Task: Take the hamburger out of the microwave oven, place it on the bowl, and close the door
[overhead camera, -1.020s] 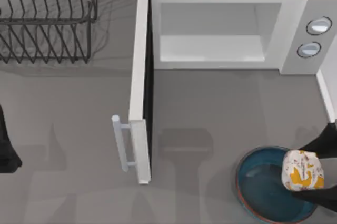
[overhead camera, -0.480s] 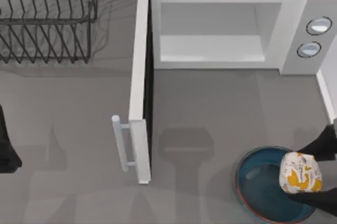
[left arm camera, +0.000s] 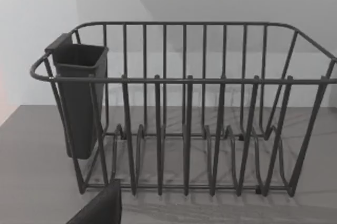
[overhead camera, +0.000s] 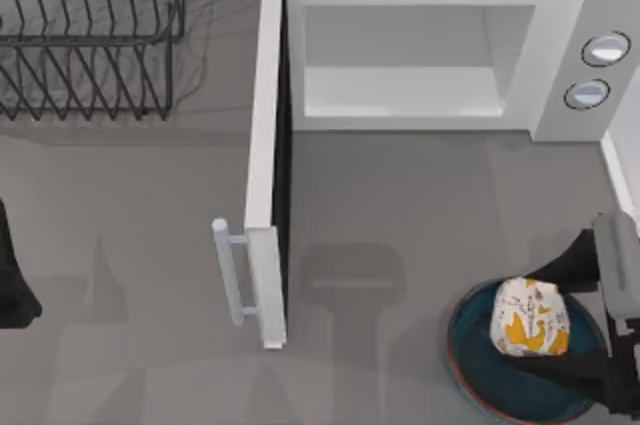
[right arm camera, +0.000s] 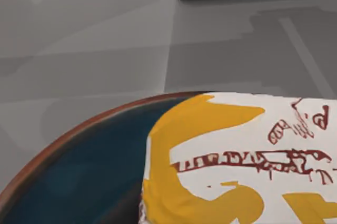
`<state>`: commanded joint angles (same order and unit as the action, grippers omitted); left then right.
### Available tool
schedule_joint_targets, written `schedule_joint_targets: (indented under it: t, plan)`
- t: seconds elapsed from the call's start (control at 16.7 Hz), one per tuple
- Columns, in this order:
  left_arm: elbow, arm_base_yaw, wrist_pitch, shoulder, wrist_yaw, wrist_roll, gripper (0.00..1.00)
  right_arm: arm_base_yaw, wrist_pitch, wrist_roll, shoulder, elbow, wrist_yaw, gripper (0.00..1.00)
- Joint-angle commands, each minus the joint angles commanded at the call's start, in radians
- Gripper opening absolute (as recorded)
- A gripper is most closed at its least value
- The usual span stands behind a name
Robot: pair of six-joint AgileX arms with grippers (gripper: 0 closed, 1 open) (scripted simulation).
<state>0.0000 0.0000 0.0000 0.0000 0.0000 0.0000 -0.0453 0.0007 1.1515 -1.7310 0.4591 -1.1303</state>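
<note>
burger (overhead camera: 530, 317) is over the bowl (overhead camera: 470, 350), right claw (overhead camera: 560, 320) clamped on it; next let go, then shut the door (overhead camera: 266, 175).

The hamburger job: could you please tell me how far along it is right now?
Done: the hamburger is out of the microwave oven, whose cavity is bare. In hand: the right claw holds it over the bowl, dark fingers either side; whether it rests on the dish I cannot tell. Left: release it, then shut the door, which stands wide open. The left arm sits parked at the table's left edge.
</note>
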Motion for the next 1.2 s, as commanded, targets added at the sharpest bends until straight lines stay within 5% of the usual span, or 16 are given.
schedule_joint_targets:
  t: [0.42,1.2]
  plan:
    - [0.000,0.000,0.000,0.000,0.000,0.000,1.00,-0.023,0.056,-0.054,-0.016,-0.027,0.009,0.00]
    - [0.000,0.000,0.000,0.000,0.000,0.000,1.00,-0.023,0.056,-0.054,-0.016,-0.027,0.009,0.98]
